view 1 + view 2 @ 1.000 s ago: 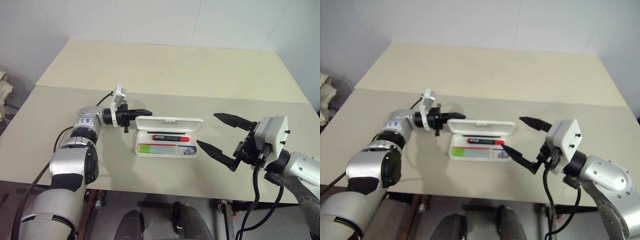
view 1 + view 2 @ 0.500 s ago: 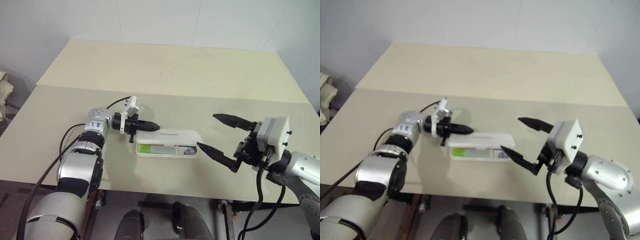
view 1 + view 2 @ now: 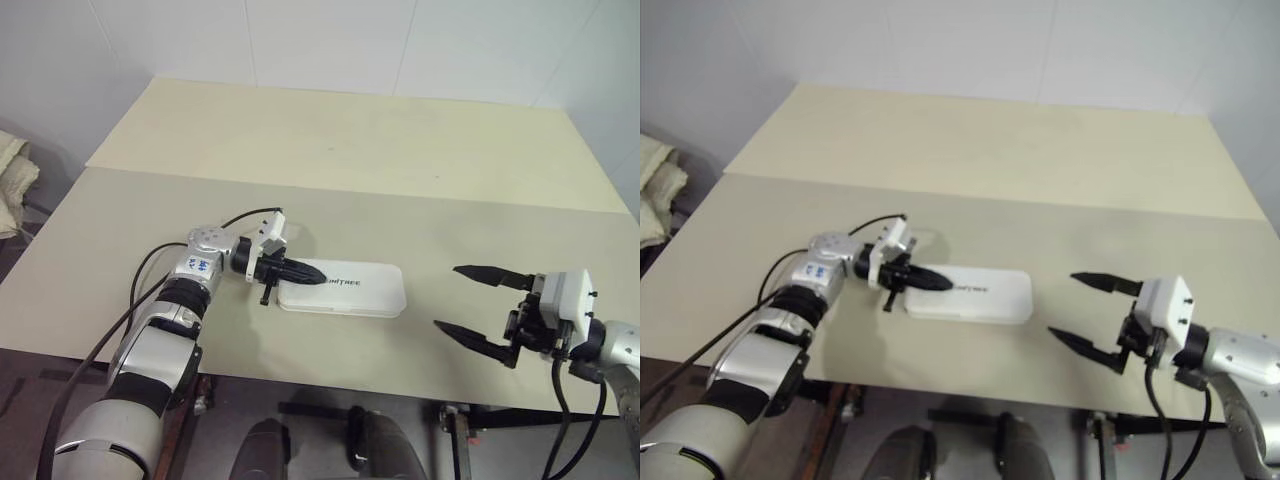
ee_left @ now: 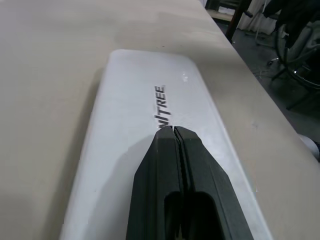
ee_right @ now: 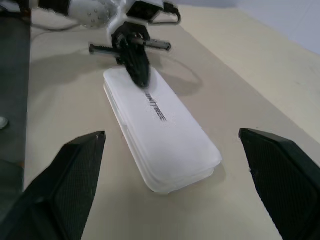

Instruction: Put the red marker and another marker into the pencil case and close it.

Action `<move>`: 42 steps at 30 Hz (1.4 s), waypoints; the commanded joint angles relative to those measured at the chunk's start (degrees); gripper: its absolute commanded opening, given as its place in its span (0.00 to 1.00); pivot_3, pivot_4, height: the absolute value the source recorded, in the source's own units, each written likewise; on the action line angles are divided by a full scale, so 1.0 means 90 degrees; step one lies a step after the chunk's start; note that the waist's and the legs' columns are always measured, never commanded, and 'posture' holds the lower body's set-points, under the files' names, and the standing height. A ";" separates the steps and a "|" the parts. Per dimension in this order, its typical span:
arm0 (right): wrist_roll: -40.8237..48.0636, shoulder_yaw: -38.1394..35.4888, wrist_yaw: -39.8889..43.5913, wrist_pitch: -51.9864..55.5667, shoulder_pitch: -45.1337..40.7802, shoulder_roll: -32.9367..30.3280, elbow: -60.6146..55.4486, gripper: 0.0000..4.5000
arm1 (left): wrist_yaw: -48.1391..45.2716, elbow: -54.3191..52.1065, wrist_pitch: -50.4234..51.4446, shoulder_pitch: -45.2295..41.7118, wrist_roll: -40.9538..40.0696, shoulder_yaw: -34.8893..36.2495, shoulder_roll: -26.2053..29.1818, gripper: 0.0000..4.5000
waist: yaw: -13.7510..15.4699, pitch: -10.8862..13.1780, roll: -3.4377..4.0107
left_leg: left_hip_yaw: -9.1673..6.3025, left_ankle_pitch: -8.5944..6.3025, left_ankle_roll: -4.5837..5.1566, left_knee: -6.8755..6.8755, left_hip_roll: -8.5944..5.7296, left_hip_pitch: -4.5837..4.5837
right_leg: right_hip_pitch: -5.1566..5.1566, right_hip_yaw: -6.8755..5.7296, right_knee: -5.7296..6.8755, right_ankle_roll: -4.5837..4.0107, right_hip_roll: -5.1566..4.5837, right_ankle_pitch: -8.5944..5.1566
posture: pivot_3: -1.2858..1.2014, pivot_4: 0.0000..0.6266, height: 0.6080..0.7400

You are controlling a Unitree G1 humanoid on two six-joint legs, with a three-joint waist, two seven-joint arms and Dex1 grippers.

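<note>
Bright, even overhead light across the pale tabletop (image 3: 400,150). Soft, short shadows beside the case (image 3: 345,288) and left end effector (image 3: 318,278). Faint sheen on the lid. Right-eye view hazier, washed. Nearest fingers (image 4: 180,200) slightly soft.

The case (image 3: 342,288) is plain white, with small dark lettering across its lid. The bench (image 3: 330,140) is pale beige. Both pincers, left (image 3: 318,277) and right (image 3: 462,300), have black fingers; the wall at the upper edge is white.
</note>
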 commanded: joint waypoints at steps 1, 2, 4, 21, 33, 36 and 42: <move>0.0092 -0.0259 0.0621 -0.0471 -0.0226 -0.0166 0.0687 1.00 | -0.0715 -0.0387 0.0005 0.0156 -0.0261 -0.0321 0.0111 0.00 | -0.0002 0.0000 0.0000 | 0.0000 0.0000 0.0000 0.0000 0.0000 0.0001 | 0.0000 -0.0001 0.0000 0.0000 0.0000 0.0000 | 0.52 0.24 1.00; 0.0106 -0.0258 0.0805 -0.0567 -0.0318 -0.0201 0.0937 1.00 | -0.0715 -0.0456 0.0007 0.0190 -0.0310 -0.0384 0.0147 0.00 | 0.0001 0.0000 0.0000 | -0.0001 0.0000 0.0000 0.0000 0.0000 0.0001 | 0.0000 -0.0001 0.0002 0.0000 0.0000 0.0000 | 0.52 0.24 1.00; 0.0082 -0.0195 0.1287 -0.0759 -0.0640 -0.0333 0.1652 1.00 | -0.0715 -0.0570 0.0001 0.0236 -0.0377 -0.0502 0.0217 0.00 | -0.0004 -0.0001 0.0001 | -0.0001 0.0000 0.0000 0.0000 0.0001 0.0003 | 0.0001 -0.0001 0.0003 -0.0001 0.0001 0.0000 | 0.52 0.24 1.00; 0.0286 0.0085 0.2802 -0.1127 -0.2239 -0.0371 0.3913 1.00 | -0.0715 -0.0958 0.0020 0.0384 -0.0463 -0.0795 0.0404 0.00 | -0.0005 -0.0003 0.0006 | 0.0003 0.0004 -0.0002 0.0004 0.0001 0.0008 | 0.0002 0.0004 0.0010 0.0000 -0.0002 0.0001 | 0.52 0.24 1.00; 0.0600 -0.0003 0.2619 -0.0759 -0.2323 -0.0342 0.3452 1.00 | -0.0715 -0.1111 -0.0043 0.0550 -0.0387 -0.1034 0.0454 0.00 | -0.0005 -0.0005 0.0010 | 0.0004 0.0006 -0.0005 0.0004 0.0001 0.0011 | 0.0002 0.0004 0.0015 -0.0002 -0.0004 0.0003 | 0.52 0.24 1.00; 0.0604 -0.0013 0.2617 -0.0731 -0.2350 -0.0357 0.3395 1.00 | -0.0715 -0.1077 -0.0092 0.0514 -0.0253 -0.1193 0.0472 0.00 | -0.0002 -0.0008 0.0015 | 0.0004 0.0006 -0.0005 0.0005 0.0000 0.0012 | 0.0002 0.0004 0.0015 -0.0002 -0.0005 0.0003 | 0.52 0.24 1.00; 0.0578 0.0027 0.2572 -0.0723 -0.2481 -0.0334 0.3389 1.00 | -0.0715 -0.0801 -0.0107 0.0156 -0.0010 -0.1650 0.0493 0.00 | 0.0001 -0.0015 0.0026 | 0.0004 0.0006 -0.0004 0.0007 -0.0002 0.0019 | 0.0012 0.0005 0.0013 -0.0001 -0.0006 0.0003 | 0.52 0.24 1.00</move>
